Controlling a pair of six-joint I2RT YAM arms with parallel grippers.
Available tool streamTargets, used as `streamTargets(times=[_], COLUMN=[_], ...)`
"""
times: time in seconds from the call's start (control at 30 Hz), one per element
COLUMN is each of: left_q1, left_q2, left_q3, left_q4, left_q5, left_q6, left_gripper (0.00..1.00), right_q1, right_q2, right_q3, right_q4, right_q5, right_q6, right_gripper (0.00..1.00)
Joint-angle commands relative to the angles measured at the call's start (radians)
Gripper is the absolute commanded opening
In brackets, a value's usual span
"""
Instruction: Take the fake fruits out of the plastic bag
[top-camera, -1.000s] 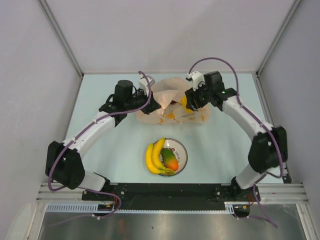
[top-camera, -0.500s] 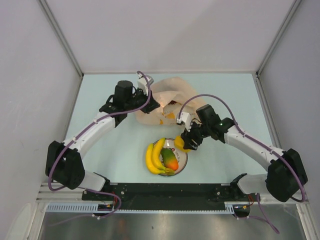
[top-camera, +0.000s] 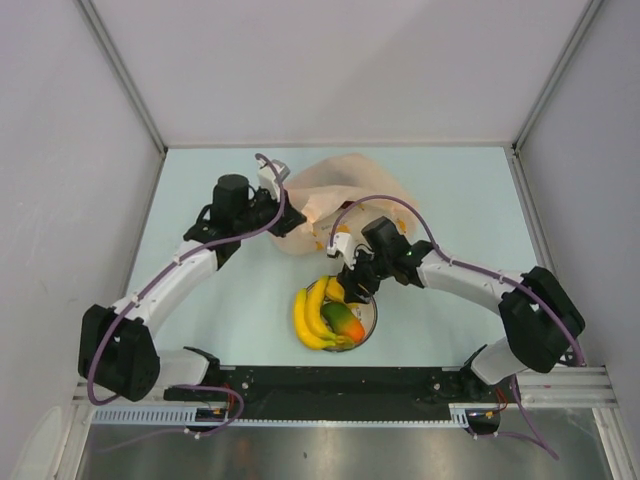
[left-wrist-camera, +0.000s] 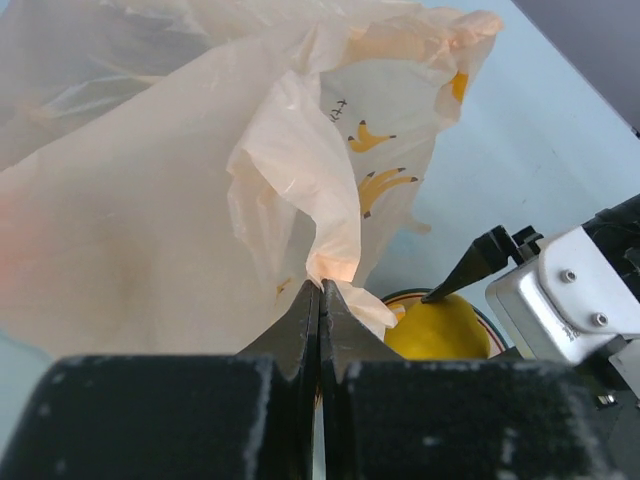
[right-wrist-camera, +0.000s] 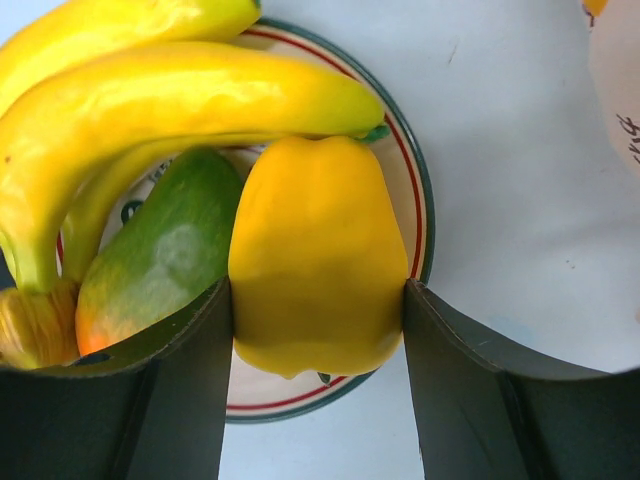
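Observation:
The pale-orange plastic bag (top-camera: 345, 195) lies at the back middle of the table; it also fills the left wrist view (left-wrist-camera: 200, 180). My left gripper (top-camera: 283, 205) is shut on a fold of the bag's edge (left-wrist-camera: 330, 265). My right gripper (top-camera: 345, 283) is shut on the yellow pepper-like piece (right-wrist-camera: 318, 265) and holds it over the plate (right-wrist-camera: 415, 190). On the plate lie the yellow banana bunch (right-wrist-camera: 150, 95) and the green-red mango (right-wrist-camera: 160, 250). The banana bunch (top-camera: 308, 315) and mango (top-camera: 341, 320) also show in the top view. What is inside the bag is hidden.
The round plate (top-camera: 367, 318) with a red and green rim stands near the table's front middle. A brownish-yellow piece (right-wrist-camera: 30, 325) shows at the plate's left edge. Grey walls enclose the table on three sides.
My right gripper has carried the yellow pepper-like piece from the bag's mouth forward and left to above the plate. My left gripper has shifted slightly left, still holding the bag.

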Motion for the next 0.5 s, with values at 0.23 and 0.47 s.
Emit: streamTargets(times=[0.23, 0.47], left_q1=[0.077, 0.077], left_q2=[-0.084, -0.079], left_q3=[-0.079, -0.088], left_q4=[0.067, 0.065], left_q5=[0.041, 0.045], left_q6=[-0.063, -0.050], left_gripper=[0.00, 0.00], right_q1=[0.027, -0.137], right_q2=[0.010, -0.113], right_q3=[0.008, 0.135], right_q4=[0.068, -0.109], right_q5=[0.084, -0.076], right_q6=[0.036, 0.077], right_gripper=[0.71, 0.81])
